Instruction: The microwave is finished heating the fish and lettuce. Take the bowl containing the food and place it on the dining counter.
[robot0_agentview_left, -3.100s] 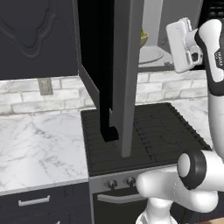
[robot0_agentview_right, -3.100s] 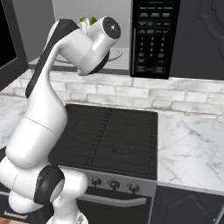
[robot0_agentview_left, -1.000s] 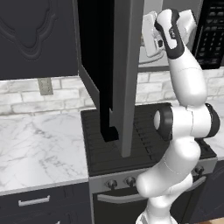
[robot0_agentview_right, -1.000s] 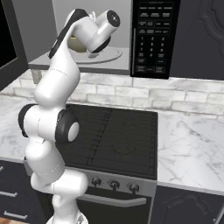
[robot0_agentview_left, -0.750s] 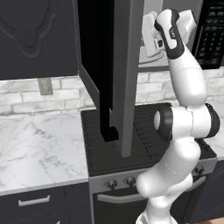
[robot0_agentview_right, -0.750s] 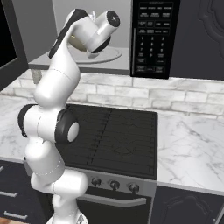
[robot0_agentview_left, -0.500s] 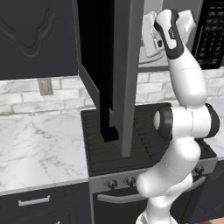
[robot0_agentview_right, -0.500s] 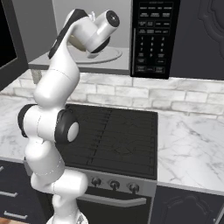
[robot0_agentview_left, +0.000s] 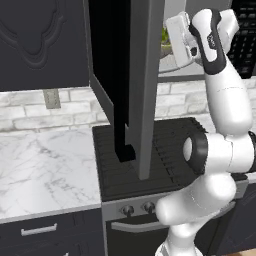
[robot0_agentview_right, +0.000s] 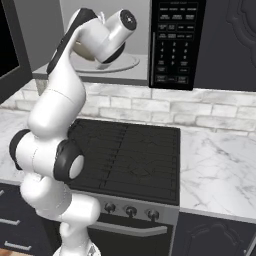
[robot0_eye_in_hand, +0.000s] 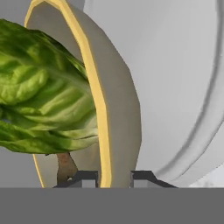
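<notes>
The bowl (robot0_eye_in_hand: 114, 109), holding lettuce (robot0_eye_in_hand: 41, 92) and fish (robot0_eye_in_hand: 65, 165), is sitting on the microwave's turntable (robot0_eye_in_hand: 175, 87); the gripper (robot0_eye_in_hand: 114, 177) is straddling its rim, jaws closed on it.

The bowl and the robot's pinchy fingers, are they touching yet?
Yes. In the hand view one fingertip sits on each side of the bowl rim, clamped on it. The lettuce lies inside.

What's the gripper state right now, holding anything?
Gripper: closed, fingertips straddling the bowl rim, one inside and one outside; clamped on it, holding the bowl.
</notes>
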